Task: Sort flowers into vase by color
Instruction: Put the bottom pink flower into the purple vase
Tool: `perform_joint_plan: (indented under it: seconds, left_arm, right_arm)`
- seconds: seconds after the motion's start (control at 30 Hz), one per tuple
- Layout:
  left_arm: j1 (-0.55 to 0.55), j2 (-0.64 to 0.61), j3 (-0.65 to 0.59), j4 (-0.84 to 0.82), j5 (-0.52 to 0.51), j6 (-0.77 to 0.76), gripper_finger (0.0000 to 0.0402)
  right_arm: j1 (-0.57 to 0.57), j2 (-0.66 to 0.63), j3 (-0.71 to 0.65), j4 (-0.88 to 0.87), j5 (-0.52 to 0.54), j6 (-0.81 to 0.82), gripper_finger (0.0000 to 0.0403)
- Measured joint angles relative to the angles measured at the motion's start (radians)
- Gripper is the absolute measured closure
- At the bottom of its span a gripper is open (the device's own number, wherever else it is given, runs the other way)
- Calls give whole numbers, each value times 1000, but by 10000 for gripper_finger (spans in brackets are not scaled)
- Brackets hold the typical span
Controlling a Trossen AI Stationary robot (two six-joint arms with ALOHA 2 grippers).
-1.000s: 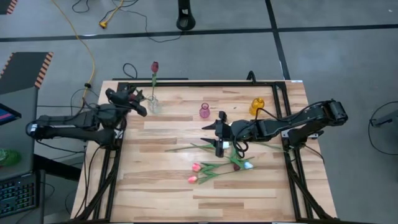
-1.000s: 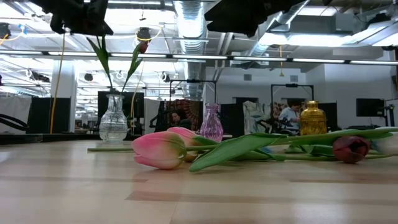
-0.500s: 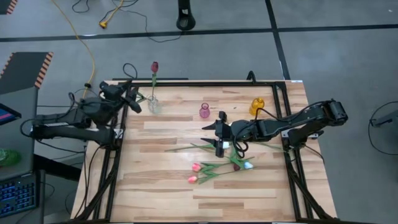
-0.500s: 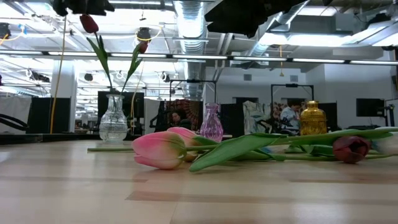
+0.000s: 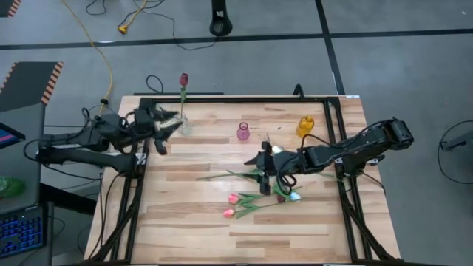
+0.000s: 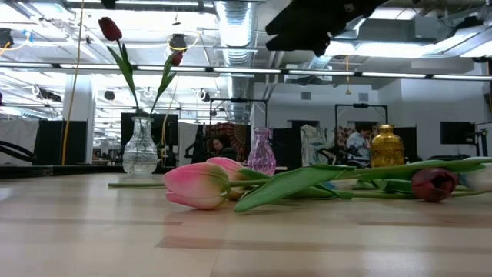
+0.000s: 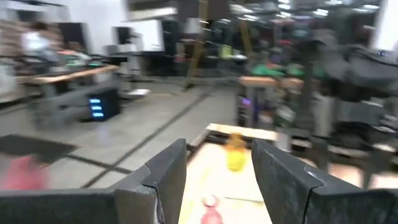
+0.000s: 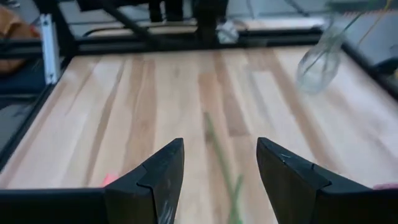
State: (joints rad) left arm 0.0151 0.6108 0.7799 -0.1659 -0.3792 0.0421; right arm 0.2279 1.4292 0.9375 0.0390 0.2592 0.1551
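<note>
Dark right end effector point(image 5: 264, 168) hovers mid-bench with fingers spread wide over loose flowers point(image 5: 251, 199). Left end effector point(image 5: 164, 125), fingers apart and empty, sits beside the clear vase point(image 5: 182, 124) near the bench point(image 5: 192, 229) far-left edge.

The left wrist view is motion-blurred, so the pink vase point(image 7: 210, 213), cut by the edge, stays indistinct.

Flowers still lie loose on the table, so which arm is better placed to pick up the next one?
Right. The right gripper hangs open directly above the loose flowers; the left gripper sits beside the clear vase.
</note>
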Motion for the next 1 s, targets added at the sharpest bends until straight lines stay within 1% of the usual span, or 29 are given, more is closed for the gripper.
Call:
perform_joint_plan:
  seconds: [0.1,0.27,0.53,0.67,0.8,1.0]
  left_arm:
    - [-31,49,0,1,37,2,232]
    - [-101,155,0,18,34,18,232]
    - [-200,324,-1,175,27,70,232]
    - [-230,384,-1,211,25,71,232]
    - [-253,432,-1,229,-2,70,232]
    - [-274,481,-1,235,-19,69,232]
  right_arm:
    - [33,0,0,-40,0,3,176]
    - [89,0,0,-81,0,14,177]
    - [162,0,0,-186,0,120,177]
    - [196,2,0,-235,0,190,177]
    - [235,47,0,-236,0,215,177]
    - [265,179,0,-200,0,214,177]
